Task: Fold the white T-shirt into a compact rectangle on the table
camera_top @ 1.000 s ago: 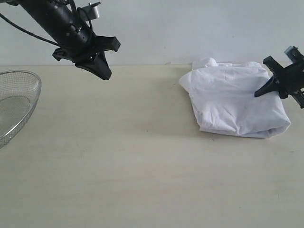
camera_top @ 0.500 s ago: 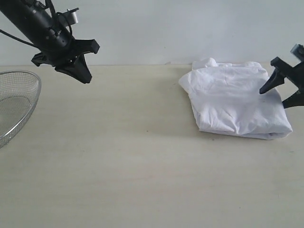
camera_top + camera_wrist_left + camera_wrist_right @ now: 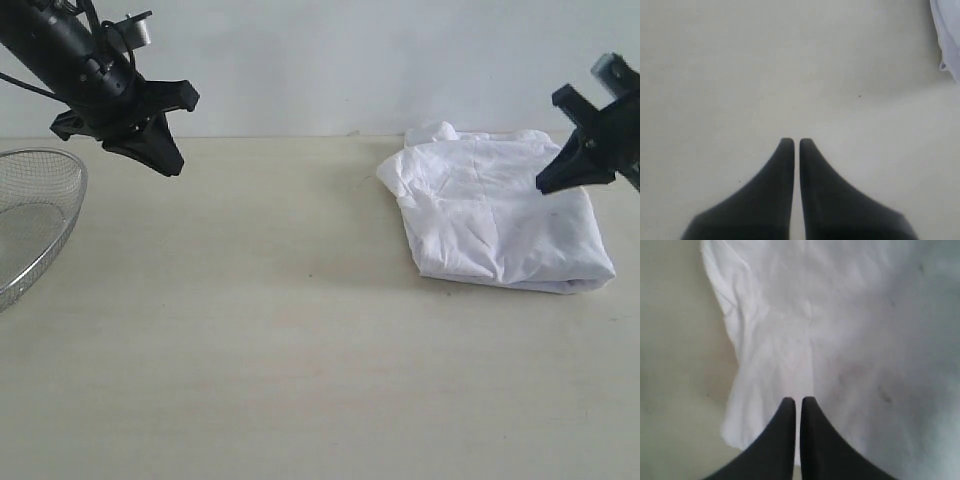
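The white T-shirt [image 3: 497, 215] lies folded into a rumpled rectangle on the pale table [image 3: 250, 340], at the back right. Its cloth fills the right wrist view [image 3: 840, 330], and one corner shows in the left wrist view [image 3: 947, 35]. My right gripper [image 3: 548, 184] hangs above the shirt's right edge, shut and holding nothing; the wrist view shows its fingertips [image 3: 796, 400] together over the cloth. My left gripper [image 3: 170, 165] is raised at the far left, away from the shirt, shut and empty, with bare tabletop under its tips [image 3: 795, 141].
A round wire-mesh basket [image 3: 35, 215] stands at the table's left edge, below the left arm. A plain wall runs behind the table's far edge.
The right gripper opened, let go of the shirt's right edge, rose and shut again. The left arm drew back to the left. The shirt's right edge settled flatter.
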Robot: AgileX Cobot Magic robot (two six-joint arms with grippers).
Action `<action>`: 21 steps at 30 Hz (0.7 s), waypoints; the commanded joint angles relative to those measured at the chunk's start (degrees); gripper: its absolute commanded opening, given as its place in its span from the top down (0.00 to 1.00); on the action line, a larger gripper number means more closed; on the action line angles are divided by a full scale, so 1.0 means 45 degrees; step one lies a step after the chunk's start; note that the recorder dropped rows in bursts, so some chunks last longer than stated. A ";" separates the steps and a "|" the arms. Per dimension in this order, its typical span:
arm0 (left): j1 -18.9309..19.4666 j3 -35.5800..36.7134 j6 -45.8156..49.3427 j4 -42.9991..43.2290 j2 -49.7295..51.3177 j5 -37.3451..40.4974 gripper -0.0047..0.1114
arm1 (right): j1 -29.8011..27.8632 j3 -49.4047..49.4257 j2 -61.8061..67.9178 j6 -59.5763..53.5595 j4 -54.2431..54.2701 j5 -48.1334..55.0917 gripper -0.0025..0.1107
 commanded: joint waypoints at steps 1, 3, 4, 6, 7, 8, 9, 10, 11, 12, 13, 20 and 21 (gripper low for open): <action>0.0028 0.0036 0.0120 -0.0137 -0.0149 -0.0135 0.92 | -0.0394 0.0944 0.0255 -0.0714 -0.0354 -0.0683 0.98; 0.0028 0.0036 0.0120 -0.0137 -0.0149 -0.0135 0.92 | -0.0604 0.1071 0.0547 -0.0899 -0.0354 -0.0683 0.98; 0.0028 0.0036 0.0120 -0.0137 -0.0149 -0.0135 0.92 | -0.0666 0.1071 0.0759 -0.0899 -0.0354 -0.0609 0.98; 0.0028 0.0036 0.0120 -0.0137 -0.0149 -0.0135 0.92 | -0.0757 0.1071 0.1194 -0.0899 -0.0354 -0.0522 0.98; 0.0028 0.0036 0.0120 -0.0137 -0.0149 -0.0135 0.92 | -0.0757 0.1071 0.1340 -0.0899 -0.0354 -0.0515 0.98; 0.0028 0.0036 0.0120 -0.0137 -0.0149 -0.0135 0.92 | -0.0757 0.1071 0.1471 -0.0960 -0.0354 -0.0490 0.98; 0.0028 0.0036 0.0120 -0.0137 -0.0149 -0.0135 0.92 | -0.0757 0.1071 0.1608 -0.1097 -0.0379 -0.0490 0.98; 0.0028 0.0036 0.0120 -0.0137 -0.0149 -0.0135 0.92 | -0.0757 0.1071 0.1615 -0.1128 -0.0379 -0.0554 0.98; 0.0028 0.0036 0.0120 -0.0137 -0.0149 -0.0135 0.92 | -0.0757 0.1071 0.1640 -0.1156 -0.0379 -0.0612 0.98; 0.0028 0.0036 0.0120 -0.0137 -0.0149 -0.0163 0.92 | -0.0781 0.1071 0.1640 -0.1156 -0.0354 -0.0613 0.98; 0.0028 0.0036 0.0143 -0.0137 -0.0174 -0.0189 0.92 | -0.0777 0.1071 0.1575 -0.1249 -0.0185 -0.0613 0.98; 0.0075 0.0036 0.0170 -0.0137 -0.0387 -0.0430 0.92 | -0.1044 0.1071 0.0382 -0.2062 0.1528 0.0035 0.98; 0.0104 0.0058 0.0170 -0.0137 -0.0480 -0.0430 0.92 | -0.1065 0.1071 0.0133 -0.2062 0.1528 0.0004 0.98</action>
